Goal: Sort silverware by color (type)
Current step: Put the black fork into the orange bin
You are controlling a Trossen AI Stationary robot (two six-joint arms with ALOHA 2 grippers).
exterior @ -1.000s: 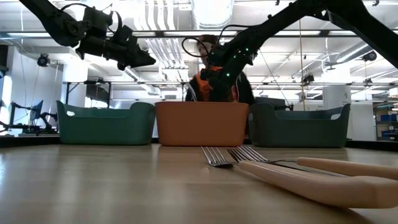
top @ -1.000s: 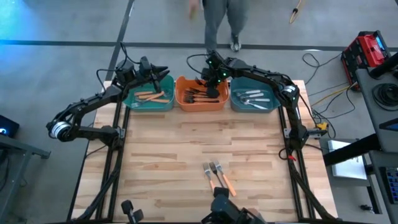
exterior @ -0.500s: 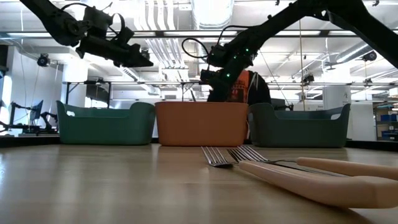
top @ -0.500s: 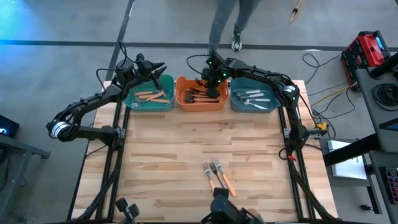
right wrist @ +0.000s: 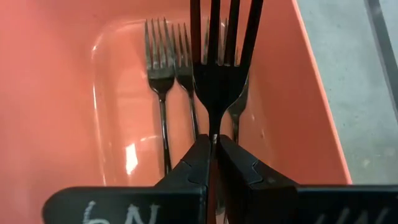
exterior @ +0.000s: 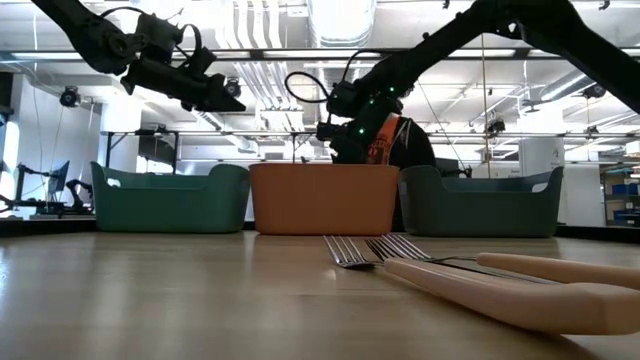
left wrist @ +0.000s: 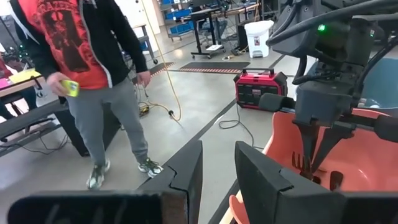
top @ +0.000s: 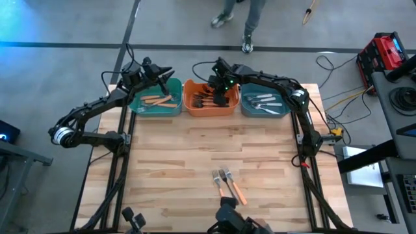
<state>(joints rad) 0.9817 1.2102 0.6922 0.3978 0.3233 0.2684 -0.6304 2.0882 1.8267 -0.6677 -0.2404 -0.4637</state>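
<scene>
High: overhead, straight down, whole table (top: 195,156).
Low: tabletop level, facing bins, forks near lens.
L wrist: faces room past orange bin (left wrist: 348,155).
R wrist: close, inside same bin.

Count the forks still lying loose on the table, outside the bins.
3: the three forks lie side by side near the table's front edge, tines toward the bins. None looks hidden.

A dark fork (right wrist: 214,74) is pinched by its handle in the right gripper (right wrist: 213,163), tines pointing away, above the orange bin (top: 209,97). More dark forks (right wrist: 163,81) lie inside that bin. Wooden-handled forks (top: 156,99) lie in the teal bin left of it, silver ones (top: 263,101) in the bin to its right. Three forks (top: 224,182) lie side by side on the bench, well apart from the orange bin.
</scene>
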